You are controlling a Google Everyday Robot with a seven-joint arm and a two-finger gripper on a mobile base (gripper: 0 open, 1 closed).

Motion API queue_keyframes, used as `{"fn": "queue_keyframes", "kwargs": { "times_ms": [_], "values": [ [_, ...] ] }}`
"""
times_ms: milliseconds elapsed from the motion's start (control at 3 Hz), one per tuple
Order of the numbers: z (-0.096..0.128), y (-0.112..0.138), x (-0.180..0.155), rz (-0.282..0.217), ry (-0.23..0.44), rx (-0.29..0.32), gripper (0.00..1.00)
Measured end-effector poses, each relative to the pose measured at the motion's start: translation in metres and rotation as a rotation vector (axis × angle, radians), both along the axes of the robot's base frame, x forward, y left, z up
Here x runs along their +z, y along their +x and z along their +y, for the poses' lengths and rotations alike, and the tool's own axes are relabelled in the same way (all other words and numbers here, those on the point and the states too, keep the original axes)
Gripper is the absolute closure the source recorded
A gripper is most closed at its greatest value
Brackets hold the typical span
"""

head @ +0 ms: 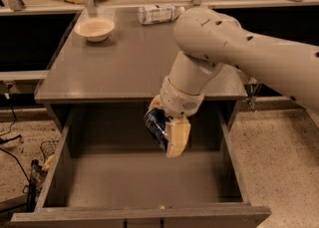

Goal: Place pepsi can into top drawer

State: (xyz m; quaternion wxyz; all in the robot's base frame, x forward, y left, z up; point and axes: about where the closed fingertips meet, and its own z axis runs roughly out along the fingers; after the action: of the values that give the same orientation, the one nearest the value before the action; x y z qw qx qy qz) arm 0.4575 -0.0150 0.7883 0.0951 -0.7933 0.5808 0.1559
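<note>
Now: my gripper [167, 133] is clamped on the can [155, 124]. One pale finger [178, 137] lies across the can's near side; the other is behind it and mostly hidden. The can is tilted rather than upright, with its dark-blue side showing.

Position: the gripper hangs just in front of and below the front edge of the top [124, 67], a little right of that edge's middle. It is over the open drawer [124, 187]. The can is in the air above the drawer floor. As far as I can see, it touches nothing but my fingers.

Drawer: it stands open under the front edge. The floor is bare apart from a small pale speck at the front lip, which I cannot identify.

On the top: a bowl [94, 28] sits near the back left corner. A bottle [157, 14] lies on its side at the back edge, right of the middle. Both are well apart from the gripper.

Progress (judgement): the pick and the carry to the drawer look done, since the can is held above the opening. Left to do: lower it to the floor, let go, and lift the arm out. I put the task well past halfway.

Risk (judgement): because the can is tilted, it may roll once freed, though the low walls should contain it. My wrist is close to the front edge of the top, so I should watch the clearance there.
</note>
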Motion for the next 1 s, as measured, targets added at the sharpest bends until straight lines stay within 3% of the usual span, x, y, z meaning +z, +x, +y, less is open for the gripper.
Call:
{"fn": "queue_keyframes", "kwargs": {
  "times_ms": [333,667,1000],
  "values": [
    [-0.004,-0.03,-0.007,0.03,-0.071,0.015,1.0],
    [-0.004,-0.03,-0.008,0.031,-0.069,0.014,1.0],
    [-0.001,-0.029,-0.033,0.047,-0.076,-0.026,1.0]
  ]
}}
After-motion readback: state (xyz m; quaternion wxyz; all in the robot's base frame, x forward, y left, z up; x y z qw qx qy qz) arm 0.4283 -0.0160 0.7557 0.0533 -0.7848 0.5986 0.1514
